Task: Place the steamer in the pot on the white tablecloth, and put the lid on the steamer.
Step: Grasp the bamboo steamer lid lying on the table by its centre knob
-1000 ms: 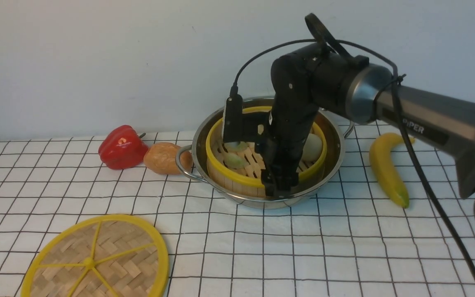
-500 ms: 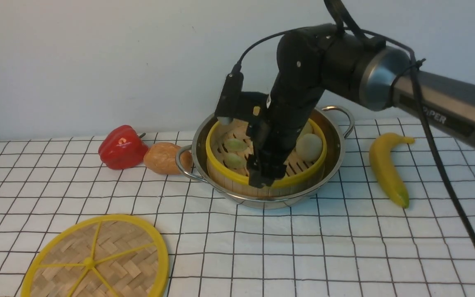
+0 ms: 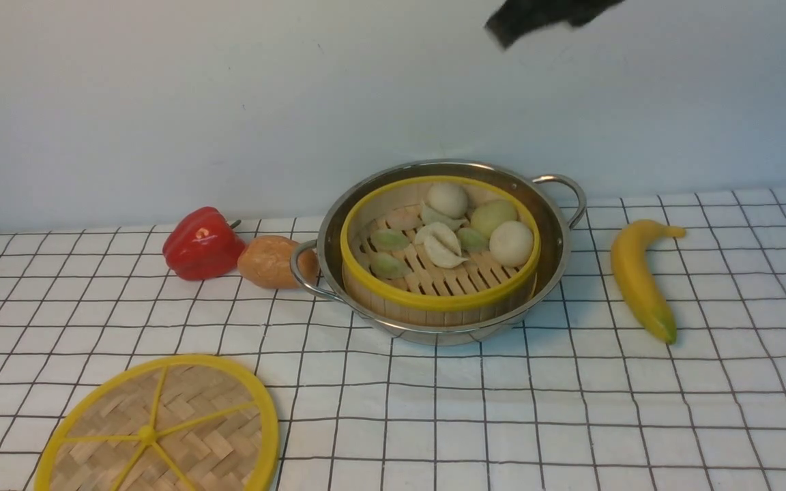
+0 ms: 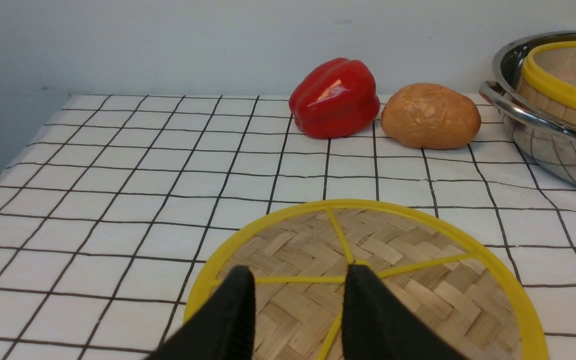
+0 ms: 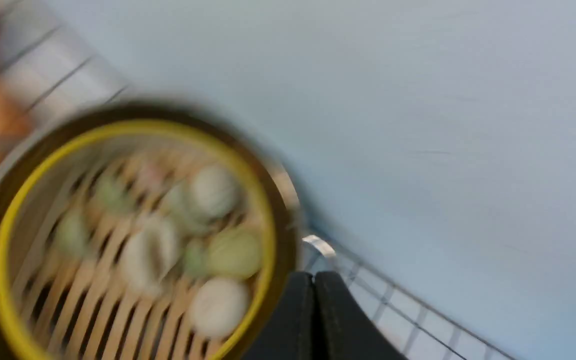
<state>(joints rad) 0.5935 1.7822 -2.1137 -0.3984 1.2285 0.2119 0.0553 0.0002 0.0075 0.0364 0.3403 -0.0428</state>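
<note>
Pale blue-grey wall backs a counter covered by the white tablecloth [image 3: 502,409] with its thin black grid.

The left hand [image 4: 298,282] hangs over the lid [image 4: 408,260] with its two black fingers apart and nothing caught between them. The tips do not touch the weave. The lid lies flat on the cloth at the counter's near left corner, and its yellow spokes meet at the hub close by the fingertips.

The right hand [image 5: 315,280] has its fingers pressed together on nothing. It is well above the counter, and its blurred wrist view shows the pot and steamer below it. In the front view only a dark smear of the right arm [image 3: 550,17] shows at the top edge.

The steamer [image 3: 434,301] sits level inside the pot [image 3: 551,232], its yellow rim ringed by the steel wall. Dumplings and buns [image 3: 510,243] rest on its slats. The pot stands toward the far edge, about mid-counter.

A brown potato [image 3: 270,261] lies just beside the pot's handle on the side toward the left edge, with a red pepper [image 3: 202,244] next to it. A banana [image 3: 638,279] lies toward the right edge, apart from the pot.
</note>
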